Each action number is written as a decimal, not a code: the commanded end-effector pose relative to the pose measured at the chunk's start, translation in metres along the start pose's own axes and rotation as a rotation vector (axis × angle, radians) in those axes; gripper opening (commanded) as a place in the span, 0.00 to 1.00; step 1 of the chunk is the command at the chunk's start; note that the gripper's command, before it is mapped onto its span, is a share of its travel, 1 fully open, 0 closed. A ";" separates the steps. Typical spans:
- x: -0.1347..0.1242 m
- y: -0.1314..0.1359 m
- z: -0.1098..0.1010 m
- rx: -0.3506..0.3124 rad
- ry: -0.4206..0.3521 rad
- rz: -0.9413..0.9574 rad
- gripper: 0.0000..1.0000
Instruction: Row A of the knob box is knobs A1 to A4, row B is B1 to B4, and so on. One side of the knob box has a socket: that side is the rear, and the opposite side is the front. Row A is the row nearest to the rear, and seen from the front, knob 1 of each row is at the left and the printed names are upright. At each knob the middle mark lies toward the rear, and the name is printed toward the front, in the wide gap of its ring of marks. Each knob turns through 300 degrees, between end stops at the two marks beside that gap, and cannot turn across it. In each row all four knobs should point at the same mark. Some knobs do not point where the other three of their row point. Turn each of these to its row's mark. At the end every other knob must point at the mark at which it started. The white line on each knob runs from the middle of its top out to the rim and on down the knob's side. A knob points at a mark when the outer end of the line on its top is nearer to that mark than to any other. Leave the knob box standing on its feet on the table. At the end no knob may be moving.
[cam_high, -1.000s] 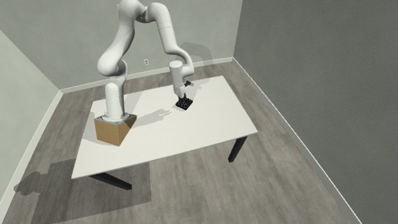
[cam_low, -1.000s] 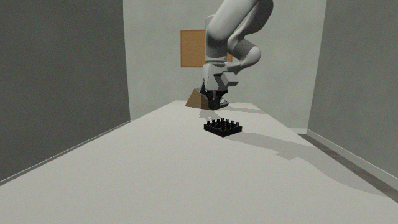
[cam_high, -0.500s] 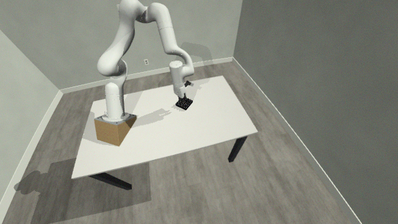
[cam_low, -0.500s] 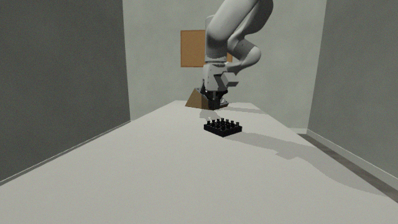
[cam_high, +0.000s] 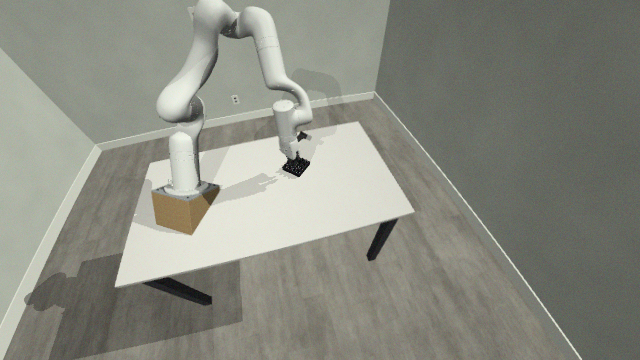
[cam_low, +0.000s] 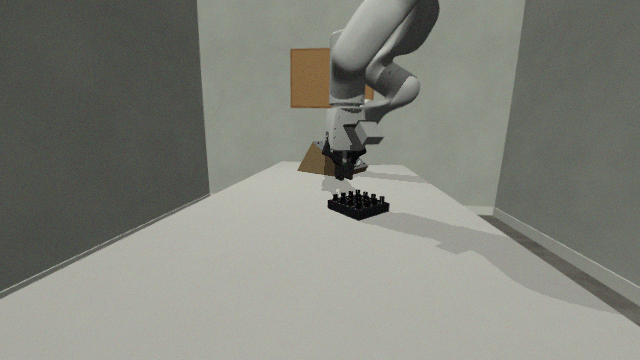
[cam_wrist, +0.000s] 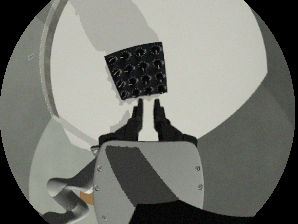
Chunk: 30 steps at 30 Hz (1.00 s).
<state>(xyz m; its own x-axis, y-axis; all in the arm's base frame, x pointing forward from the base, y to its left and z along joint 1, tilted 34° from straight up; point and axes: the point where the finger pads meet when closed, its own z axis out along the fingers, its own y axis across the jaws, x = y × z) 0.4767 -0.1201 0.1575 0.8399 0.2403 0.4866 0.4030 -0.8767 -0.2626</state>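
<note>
The black knob box (cam_high: 295, 167) stands on its feet on the white table, with several small black knobs on top. It also shows in the exterior view (cam_low: 358, 204) and in the wrist view (cam_wrist: 140, 70). The knob lines and printed names are too small to read. My gripper (cam_low: 343, 175) hangs a little above the box, over its edge nearest the arm's base, clear of the knobs. In the wrist view the two fingers stand a narrow gap apart with nothing between them. In the top view the gripper (cam_high: 294, 154) points straight down.
The arm's tan base block (cam_high: 182, 210) sits on the table's left part. The table's edges lie well away from the box on all sides.
</note>
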 end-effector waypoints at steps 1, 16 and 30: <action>0.001 0.001 0.002 -0.001 0.001 0.000 0.19; 0.001 0.001 0.021 -0.001 0.001 0.000 0.19; 0.001 0.001 0.030 -0.001 0.001 0.000 0.19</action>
<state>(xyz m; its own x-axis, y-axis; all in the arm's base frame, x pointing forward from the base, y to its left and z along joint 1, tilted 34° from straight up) 0.4876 -0.1080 0.1337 0.8399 0.2403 0.4867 0.4030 -0.8767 -0.2625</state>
